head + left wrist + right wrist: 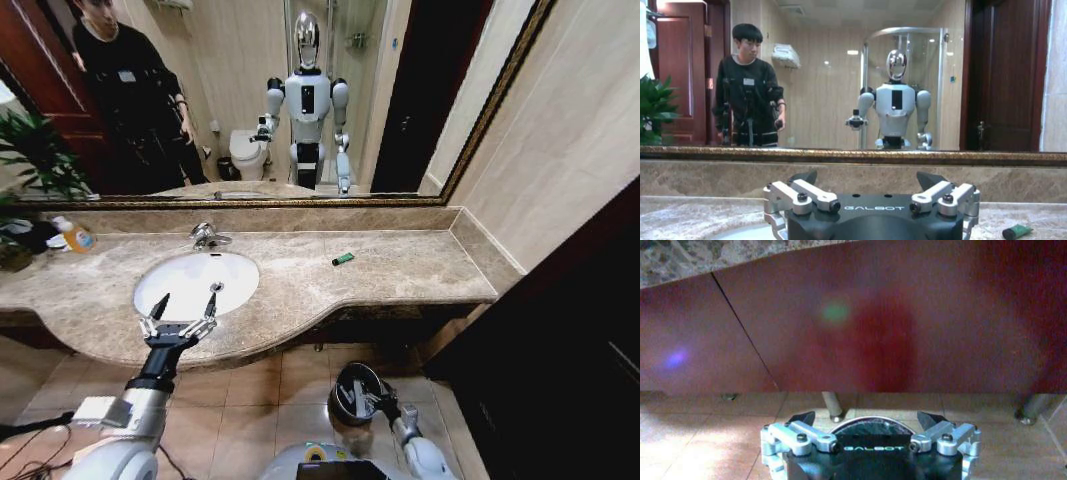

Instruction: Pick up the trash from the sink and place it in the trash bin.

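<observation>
The white oval sink (170,295) sits in the marble counter, and its basin looks bare. A small green piece of trash (343,259) lies on the counter to the right of the sink, also seen in the left wrist view (1017,231). My left gripper (188,296) hovers open over the sink's front rim, nothing between its fingers (803,177). Down on the floor, my right gripper (373,399) is open right above the round dark trash bin (350,392), whose rim shows between the fingertips (867,424).
A chrome faucet (207,236) stands behind the basin. An orange bottle (76,237) and a plant (14,246) sit at the counter's far left. A mirror (300,100) backs the counter. A dark red cabinet front (907,330) faces the right gripper.
</observation>
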### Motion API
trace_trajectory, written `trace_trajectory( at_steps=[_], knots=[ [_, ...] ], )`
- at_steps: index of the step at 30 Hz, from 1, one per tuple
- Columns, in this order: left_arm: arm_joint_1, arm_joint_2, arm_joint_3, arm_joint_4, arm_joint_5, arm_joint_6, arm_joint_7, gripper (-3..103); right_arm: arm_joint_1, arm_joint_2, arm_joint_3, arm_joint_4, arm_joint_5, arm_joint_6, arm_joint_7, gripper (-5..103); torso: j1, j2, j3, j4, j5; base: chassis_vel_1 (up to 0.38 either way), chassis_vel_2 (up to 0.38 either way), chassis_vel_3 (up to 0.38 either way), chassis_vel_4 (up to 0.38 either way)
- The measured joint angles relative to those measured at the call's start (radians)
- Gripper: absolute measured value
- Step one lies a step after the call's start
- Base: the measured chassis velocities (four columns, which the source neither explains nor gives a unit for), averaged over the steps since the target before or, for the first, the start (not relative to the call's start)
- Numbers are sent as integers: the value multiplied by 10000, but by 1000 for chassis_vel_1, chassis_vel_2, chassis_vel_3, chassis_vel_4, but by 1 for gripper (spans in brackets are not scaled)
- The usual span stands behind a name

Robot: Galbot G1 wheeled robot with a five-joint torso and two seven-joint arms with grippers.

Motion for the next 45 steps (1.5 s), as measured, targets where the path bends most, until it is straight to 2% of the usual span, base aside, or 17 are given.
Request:
trace_trajectory(
  at_steps=[11, 18, 19, 20, 24, 25, 28, 30, 33, 36, 38, 39, 40, 42, 43, 44, 45],
  knots=[
    [0, 0, 0, 0, 0, 0, 0, 100, -213, 35, 2, 484, 13, -107, 9, 100, 0, 0, 0, 0, 2, 0, 0, 0, 0],
    [0, 0, 0, 0, 0, 0, 0, 100, -1497, -398, 203, 3305, 930, -386, -332, 100, 0, 0, 0, 0, 0, 0, 0, 0, 0],
    [0, 0, 0, 0, 0, 0, 0, 100, -1948, -600, 297, 4362, 1263, -573, -358, 100, 0, 0, 0, 0, 0, 0, 0, 0, 0],
    [0, 0, 0, 0, 0, 0, 0, 100, -1948, -600, 297, 4362, 1263, -573, -358, 100, 0, 0, 0, 0, 0, 0, 0, 0, 0],
    [0, 0, 0, 0, 0, 0, 0, 100, -3177, -888, 900, 7564, 2033, -1427, -602, 100, -1, 0, 0, -2, 0, 0, 0, 0, 0],
    [0, 0, 0, 0, 0, 0, 0, 100, -3177, -888, 900, 7564, 2033, -1427, -602, 100, -1, 0, 0, -2, 0, 0, 0, 0, 0],
    [0, 0, 0, 0, 1, 0, 0, 100, -3147, -1019, 1485, 9536, 2538, -2538, -893, 100, -3, 1, -1, -4, -3, 0, 0, 0, 0],
    [0, 0, 0, 0, 1, 0, 0, 100, -2985, -1133, 1499, 9721, 2666, -2708, -810, 100, -2, 1, -1, -3, -2, 0, 0, 0, 0],
    [0, 0, 0, 0, 0, 0, 0, 100, -1343, -1999, 1136, 9911, 3517, -3733, 21, 100, -1, 0, 0, 1, 2, 0, 0, 0, 0],
    [0, 0, 0, 0, 0, 0, -1, 100, -180, -2469, 752, 9347, 3635, -3903, 149, 100, 1, 0, 1, 2, 2, 0, 0, 0, 0],
    [0, 0, 0, 0, 0, 0, 0, 100, 843, -2756, 326, 8790, 3302, -3994, 498, 100, 2, -1, 1, 3, 3, 0, 0, 0, 0],
    [0, 0, 0, 0, 0, 0, 0, 100, 843, -2756, 326, 8790, 3302, -3994, 498, 100, 2, -1, 1, 3, 3, 0, 0, 0, 0],
    [0, 0, 0, 0, 0, 0, 0, 100, 1280, -2848, 99, 8553, 2962, -4007, 841, 100, 1, -1, 2, 0, 3, 0, 0, 0, 0],
    [1, 1, 0, 0, 0, 0, -1, 100, 2637, -2939, -955, 7960, 2396, -4212, 2430, 100, 1, -1, 2, -1, 0, 0, 0, 0, 0],
    [0, -1, 1, 0, 0, 0, 1, 100, 2915, -2906, -1265, 7847, 2429, -4361, 2793, 100, 1, -1, 2, -1, -3, 0, 0, 0, 0],
    [0, -1, 1, 0, 0, 0, 1, 100, 2915, -2906, -1265, 7847, 2429, -4361, 2793, 100, 1, -1, 2, -1, -3, 0, 0, 0, 0],
    [0, -1, 0, 0, 0, 0, 0, 100, 3364, -2801, -1756, 7648, 2563, -4641, 3328, 100, 1, -1, 2, 1, 3, 0, 0, 0, 0]
  ],
)
